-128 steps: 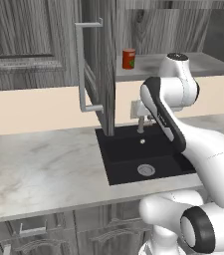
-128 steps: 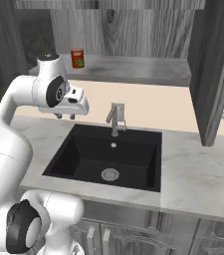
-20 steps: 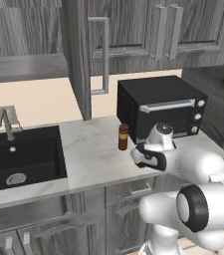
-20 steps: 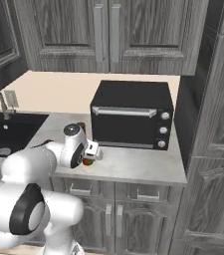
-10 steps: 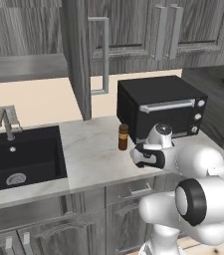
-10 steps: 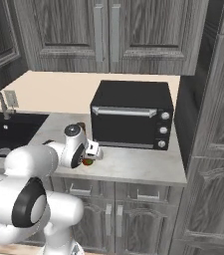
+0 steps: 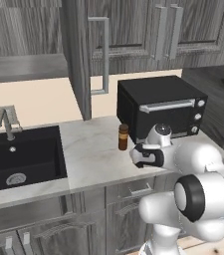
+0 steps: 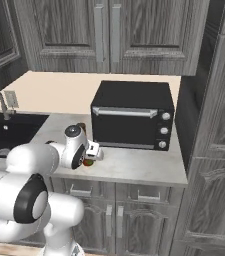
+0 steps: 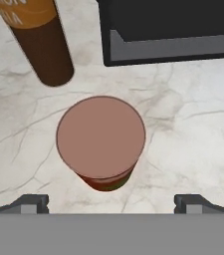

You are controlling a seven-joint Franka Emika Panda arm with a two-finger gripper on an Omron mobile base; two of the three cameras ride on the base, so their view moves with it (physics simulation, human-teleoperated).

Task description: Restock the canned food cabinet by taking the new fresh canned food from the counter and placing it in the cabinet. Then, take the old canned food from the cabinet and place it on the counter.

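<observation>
The pincer (image 9: 111, 201) is held open just short of a brown-lidded can (image 9: 101, 141) standing on the marbled surface (image 9: 193, 134), beside a brown bottle (image 9: 41, 42) and the black oven (image 7: 161, 107).

A rendered kitchen; black sink (image 7: 21, 159) in marbled counter (image 7: 96, 159); toaster oven (image 7: 161, 107); grey cabinets (image 8: 109, 35)

The counter (image 9: 183, 129) is pale grey-beige stone with thin darker veins, and the can (image 9: 101, 139) on it has a plain dusty-pink lid over a red and green side. The bottle (image 9: 40, 37) beside it is dark brown with an orange label (pale lettering, cut off). The toaster oven (image 7: 161, 107) is black with a silver handle, the cabinet (image 7: 78, 45) grey wood-grain, the sink (image 7: 21, 157) black.
</observation>
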